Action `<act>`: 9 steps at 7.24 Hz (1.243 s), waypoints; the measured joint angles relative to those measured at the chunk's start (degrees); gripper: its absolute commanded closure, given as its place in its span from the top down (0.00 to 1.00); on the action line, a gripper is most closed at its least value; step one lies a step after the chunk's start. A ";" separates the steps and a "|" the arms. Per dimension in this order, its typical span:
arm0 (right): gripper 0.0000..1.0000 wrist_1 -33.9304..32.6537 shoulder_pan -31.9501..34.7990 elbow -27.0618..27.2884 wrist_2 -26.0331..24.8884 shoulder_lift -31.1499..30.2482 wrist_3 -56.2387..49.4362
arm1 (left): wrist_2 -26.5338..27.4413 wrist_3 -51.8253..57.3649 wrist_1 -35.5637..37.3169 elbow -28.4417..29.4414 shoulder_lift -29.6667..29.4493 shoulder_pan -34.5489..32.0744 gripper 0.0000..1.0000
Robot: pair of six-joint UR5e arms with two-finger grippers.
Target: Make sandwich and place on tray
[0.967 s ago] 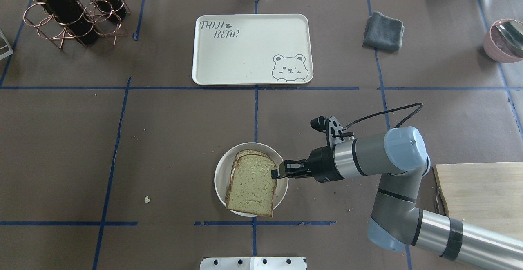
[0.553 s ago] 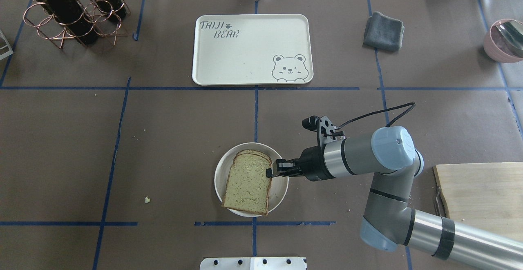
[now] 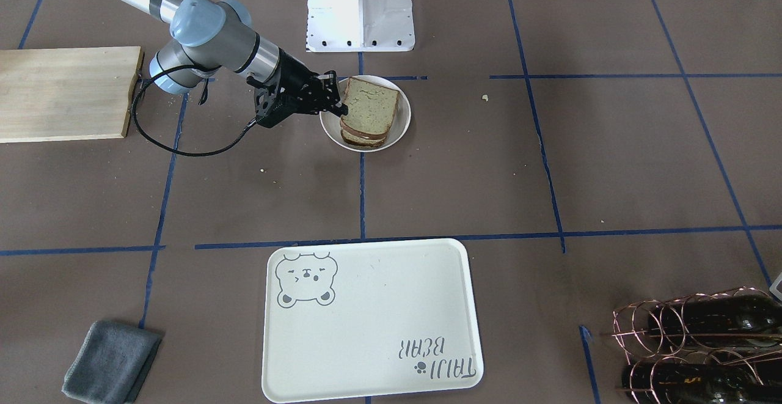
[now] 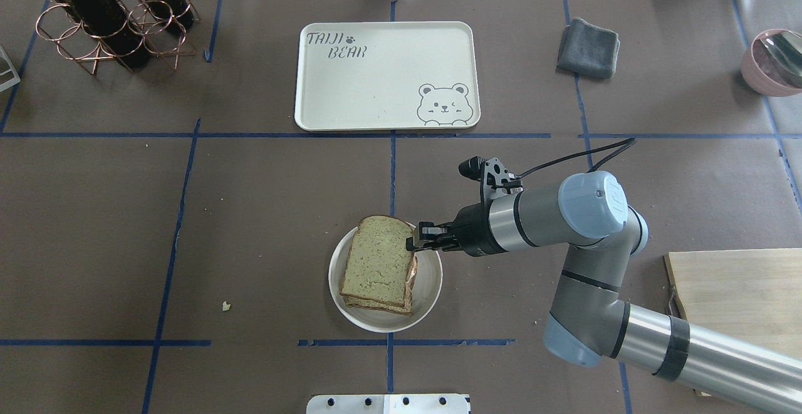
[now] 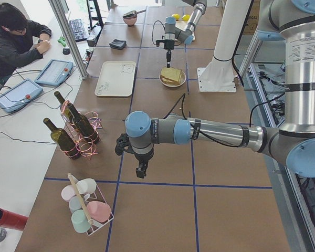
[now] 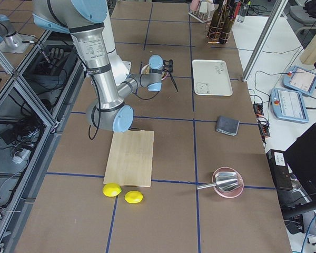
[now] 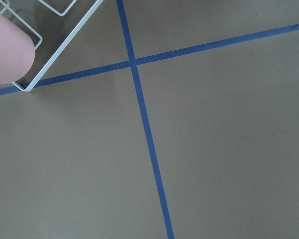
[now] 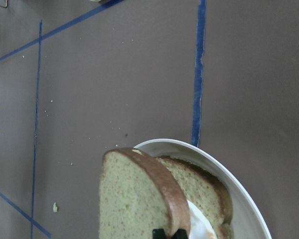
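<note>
The sandwich [image 4: 378,262] lies on a small round white plate [image 4: 431,289] near the table's middle; it also shows in the front view [image 3: 368,110]. Its top slice [image 8: 132,199] sits over the lower slice [image 8: 204,186], with white egg [image 8: 198,225] between them. My right gripper [image 4: 413,243] is shut on the top slice's right edge; its fingertips [image 8: 159,233] pinch the dark crust. The cream tray [image 4: 386,76] with the bear drawing lies empty farther back. My left gripper [image 5: 142,171] hangs over bare table far to the left; I cannot tell whether it is open or shut.
A wooden cutting board [image 4: 739,295] lies at the right front. A grey cloth [image 4: 588,47] and a pink bowl [image 4: 774,60] are at the back right. A copper bottle rack [image 4: 113,19] stands at the back left. A wire basket with cups [image 5: 89,210] is near my left gripper.
My right gripper has moved left and toward the tray with the top slice in it. The slice has slid up over the lower one and now leaves its front edge showing.
</note>
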 measured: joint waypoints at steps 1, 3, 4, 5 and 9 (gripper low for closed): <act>1.00 -0.64 0.41 0.15 0.32 -0.17 -0.06 | -0.03 0.01 0.00 0.01 -0.01 0.00 1.00; 1.00 -4.74 3.87 1.32 3.55 -0.62 -0.10 | -0.21 -0.02 0.00 -0.16 -0.01 0.00 1.00; 1.00 -9.25 6.24 2.75 5.64 -0.76 -0.27 | -0.19 -0.04 0.00 -0.64 -0.01 0.00 1.00; 1.00 -14.69 8.29 4.35 6.76 -1.11 -1.78 | -0.09 -0.05 0.00 -1.38 -0.12 0.08 1.00; 1.00 -36.15 20.20 12.98 12.21 -10.66 -27.89 | -0.41 -1.53 -1.58 -1.66 -6.18 0.42 1.00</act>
